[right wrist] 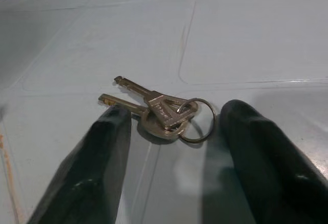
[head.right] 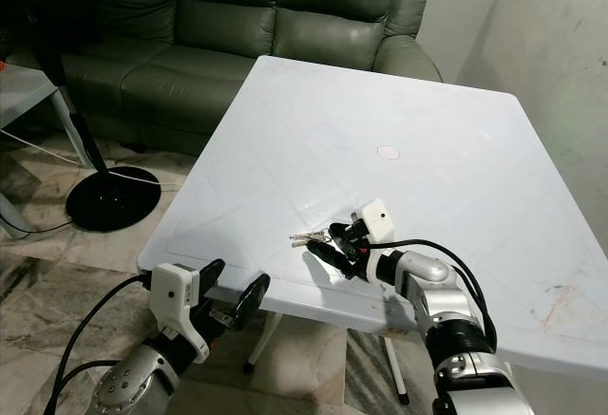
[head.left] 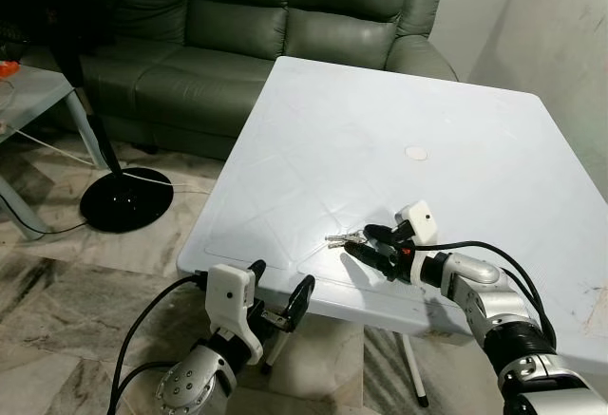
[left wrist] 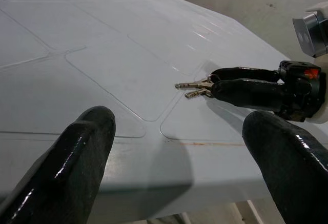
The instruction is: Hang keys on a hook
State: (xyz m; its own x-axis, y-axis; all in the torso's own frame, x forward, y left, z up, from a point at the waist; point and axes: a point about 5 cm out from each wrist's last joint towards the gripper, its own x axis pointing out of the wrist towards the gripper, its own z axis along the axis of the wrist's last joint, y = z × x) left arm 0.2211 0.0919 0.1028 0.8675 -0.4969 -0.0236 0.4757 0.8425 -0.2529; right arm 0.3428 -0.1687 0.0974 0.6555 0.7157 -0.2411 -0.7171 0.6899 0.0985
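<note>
Two metal keys on a ring (right wrist: 159, 112) lie flat near the front edge of the white table (head.left: 380, 111). My right gripper (right wrist: 177, 112) rests low on the table, open, with one black finger on each side of the key heads and ring. In the left eye view the keys (head.left: 342, 238) stick out to the left of the right gripper (head.left: 369, 242). My left gripper (head.left: 280, 287) is open and holds nothing. It hovers just above and in front of the table's front edge, pointing at the keys (left wrist: 195, 85).
A small white disc (head.left: 416, 153) lies mid-table. A green sofa (head.left: 256, 26) stands behind the table. On the tiled floor to the left are a black fan base (head.left: 125, 198) and a side table (head.left: 38, 92). A wall (head.left: 560, 26) rises at the right.
</note>
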